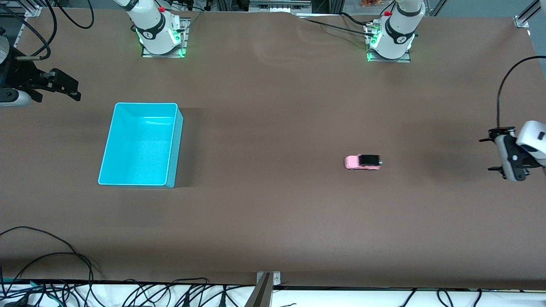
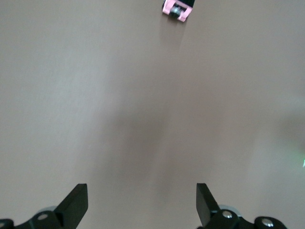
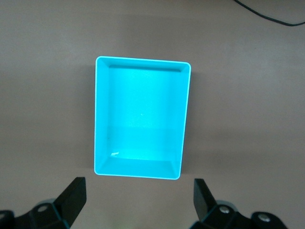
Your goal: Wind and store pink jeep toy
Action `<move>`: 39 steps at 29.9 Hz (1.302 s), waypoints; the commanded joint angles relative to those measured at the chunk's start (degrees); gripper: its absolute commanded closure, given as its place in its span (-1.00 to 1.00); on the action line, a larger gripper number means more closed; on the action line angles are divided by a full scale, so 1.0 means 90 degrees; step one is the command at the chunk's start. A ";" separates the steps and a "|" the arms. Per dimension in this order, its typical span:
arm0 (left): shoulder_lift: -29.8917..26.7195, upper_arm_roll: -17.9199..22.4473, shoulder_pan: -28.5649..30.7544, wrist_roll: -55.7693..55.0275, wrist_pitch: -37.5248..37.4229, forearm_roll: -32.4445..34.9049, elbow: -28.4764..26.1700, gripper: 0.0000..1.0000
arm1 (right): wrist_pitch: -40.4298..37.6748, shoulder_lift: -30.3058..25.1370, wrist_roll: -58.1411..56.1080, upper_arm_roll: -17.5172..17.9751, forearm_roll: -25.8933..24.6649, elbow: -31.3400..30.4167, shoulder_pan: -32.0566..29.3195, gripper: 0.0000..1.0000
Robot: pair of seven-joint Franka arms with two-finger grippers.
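Nothing started yet: jeep unwound, bin empty.

Risks, as a guess. The cyan bin [image 1: 140,144] is the biggest thing on the brown tabletop [image 1: 273,221] and sits well apart from the pink jeep toy [image 1: 362,162], so the carry is long; a weak pinch on the small boxy body could drop it short of the bin. The toy is far smaller than either pincer's spread, so a grab that is off-centre may nudge it and let it roll on its dark wheels. Winding looks like a two-arm job, one holding while the other works it; the arms could crowd each other over such a small object. If wound and set down on its wheels, it may run off.

Pose. Left pincer [image 1: 497,154] hangs over the tabletop at the left arm's end, fingers spread wide, nothing held; the jeep lies well apart from it, toward the table's middle, and in the left wrist view it [image 2: 178,8] shows well ahead of the open pincer [image 2: 142,202]. Right pincer [image 1: 68,87] hangs at the right arm's end, also wide and empty; the bin [image 3: 140,117] lies just ahead of its tips [image 3: 139,198] in the right wrist view. The left arm is moving; the right arm waits.
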 commanded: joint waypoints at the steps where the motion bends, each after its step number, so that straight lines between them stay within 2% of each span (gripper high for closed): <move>1: -0.0155 0.0067 -0.0588 -0.0959 -0.0248 0.0070 -0.0006 -1.00 | -0.0077 0.0031 0.0044 0.0013 -0.0009 0.0121 0.0008 -1.00; 11: -0.0243 -0.0127 -0.1243 -0.2180 -0.0493 0.0022 -0.0006 -1.00 | -0.0077 0.0031 0.0044 0.0013 -0.0009 0.0121 0.0008 -1.00; 16: -0.0233 -0.0381 -0.1448 -0.3254 -0.0493 0.0031 -0.0006 -1.00 | -0.0077 0.0031 0.0044 0.0013 -0.0009 0.0121 0.0008 -1.00; 25: -0.0224 -0.0421 -0.2073 -0.4992 -0.0483 0.0002 0.0081 -1.00 | -0.0077 0.0031 0.0044 0.0013 -0.0009 0.0121 0.0008 -1.00; 39: -0.0233 -0.0382 -0.2113 -0.5345 -0.0444 0.0021 0.0560 -1.00 | -0.0077 0.0041 -0.0083 0.0013 -0.0029 0.0121 0.0027 -1.00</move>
